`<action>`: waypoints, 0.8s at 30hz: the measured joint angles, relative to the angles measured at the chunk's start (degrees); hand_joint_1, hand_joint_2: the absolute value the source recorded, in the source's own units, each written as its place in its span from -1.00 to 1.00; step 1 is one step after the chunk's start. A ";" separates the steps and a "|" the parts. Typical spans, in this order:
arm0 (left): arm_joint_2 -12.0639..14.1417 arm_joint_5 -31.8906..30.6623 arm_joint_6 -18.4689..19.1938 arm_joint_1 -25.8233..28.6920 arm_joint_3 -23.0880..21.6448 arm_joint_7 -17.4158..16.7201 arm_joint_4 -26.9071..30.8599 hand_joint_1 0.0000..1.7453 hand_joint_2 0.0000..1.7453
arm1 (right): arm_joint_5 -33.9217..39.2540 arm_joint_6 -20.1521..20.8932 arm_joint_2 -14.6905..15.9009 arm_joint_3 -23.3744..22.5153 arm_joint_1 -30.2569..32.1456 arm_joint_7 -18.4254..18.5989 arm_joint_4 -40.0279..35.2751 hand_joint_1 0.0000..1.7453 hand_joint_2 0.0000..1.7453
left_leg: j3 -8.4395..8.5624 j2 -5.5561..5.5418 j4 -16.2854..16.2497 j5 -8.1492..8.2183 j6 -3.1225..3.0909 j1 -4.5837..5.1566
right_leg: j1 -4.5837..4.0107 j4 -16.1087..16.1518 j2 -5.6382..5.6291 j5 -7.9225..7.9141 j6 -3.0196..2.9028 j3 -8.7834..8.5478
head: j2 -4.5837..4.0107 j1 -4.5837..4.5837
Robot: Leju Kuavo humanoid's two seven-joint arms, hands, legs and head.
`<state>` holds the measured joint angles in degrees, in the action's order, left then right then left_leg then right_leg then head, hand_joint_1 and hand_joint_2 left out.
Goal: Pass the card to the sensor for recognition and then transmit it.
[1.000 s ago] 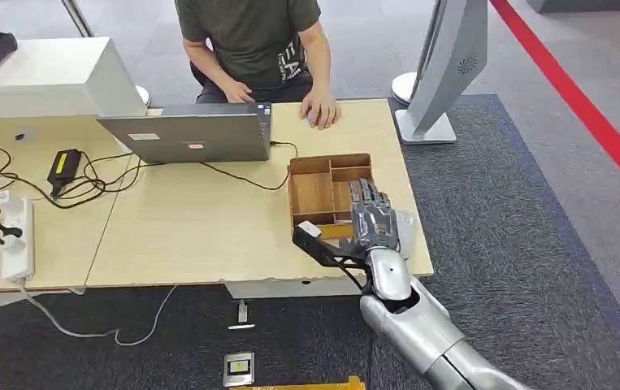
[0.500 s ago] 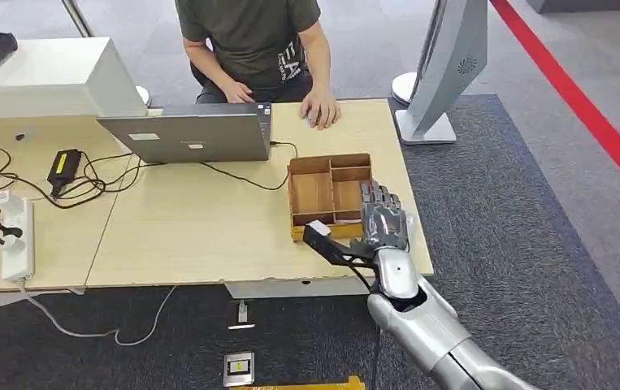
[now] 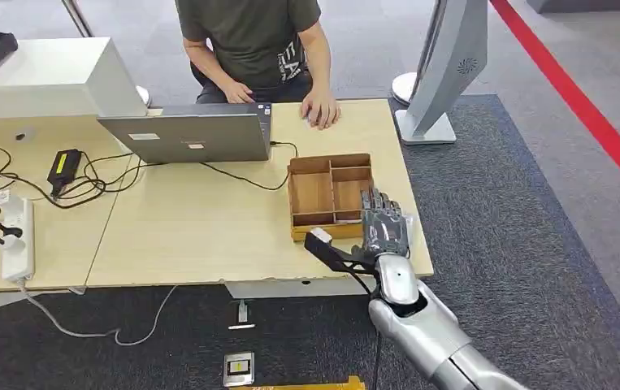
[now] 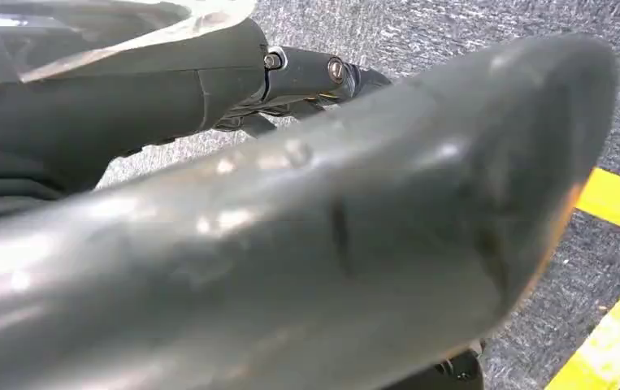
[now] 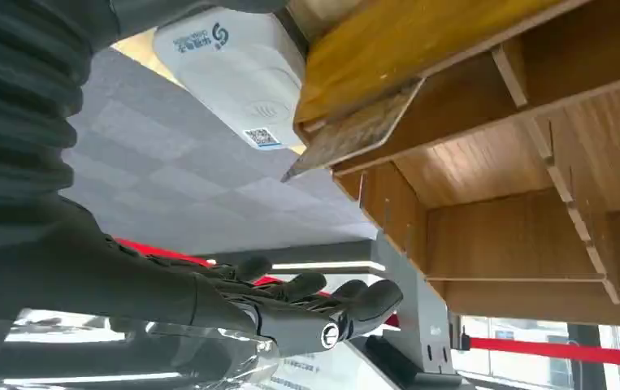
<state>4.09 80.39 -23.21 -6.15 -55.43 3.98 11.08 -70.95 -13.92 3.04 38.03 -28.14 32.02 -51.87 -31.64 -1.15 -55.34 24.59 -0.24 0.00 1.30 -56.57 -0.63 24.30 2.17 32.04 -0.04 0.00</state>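
Note:
A wooden divided box [image 3: 327,191] stands on the table [image 3: 192,227] near its right front corner. In the right wrist view a brownish card [image 5: 355,134] leans out of the box's near compartment, and the white sensor [image 5: 233,65] lies flat beside the box. My right hand [image 3: 384,227] hovers at the box's near right corner, over the sensor, fingers [image 5: 323,313] stretched out and holding nothing. My left hand [image 4: 331,244] is a blurred grey mass close to the left wrist camera over the floor; how its fingers lie is unclear.
A person [image 3: 249,41] sits at the far side with a hand on a mouse [image 3: 320,110] behind an open laptop [image 3: 188,136]. Cables, an adapter [image 3: 62,166] and a power strip [image 3: 15,236] lie at the left. A grey stand [image 3: 444,73] rises beyond the table's right end.
My right hand has shifted right off the box's compartments and drawn back a little toward the table's front edge. The box and the person have stayed put.

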 joint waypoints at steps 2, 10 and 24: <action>0.00 0.00 0.07 0.00 0.00 0.00 0.00 -1.00 -1.00 | 0.00 0.00 0.00 0.00 0.28 -0.17 0.24 -1.00 1.00 | 0.00 0.00 0.00 0.00 0.00 0.00 | 0.00 0.00 0.00 0.00 0.00 0.00 | 0.00 0.00; 0.02 0.33 -0.15 0.00 0.00 0.00 0.00 -1.00 -1.00 | 0.61 -0.63 -0.81 0.02 0.25 -1.62 2.29 -1.00 1.00 | -0.01 0.00 0.00 0.00 0.00 0.00 | 0.00 0.00 0.00 0.00 0.00 0.00 | 0.00 0.00; 0.00 0.33 -0.61 0.02 0.00 0.00 0.00 -1.00 -1.00 | 2.19 -3.58 -2.19 0.00 -1.02 -3.28 6.93 1.00 1.00 | -0.01 0.00 0.00 0.00 0.00 0.00 | 0.00 0.00 0.00 0.00 0.00 -0.01 | 0.00 0.00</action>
<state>4.09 80.72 -23.82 -6.13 -55.43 3.98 11.08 -68.76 -17.51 0.85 38.03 -29.15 28.74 -44.94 -31.65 -1.15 -55.34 24.59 -0.24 0.00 1.30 -56.57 -0.63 24.30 2.17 32.04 -0.04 0.00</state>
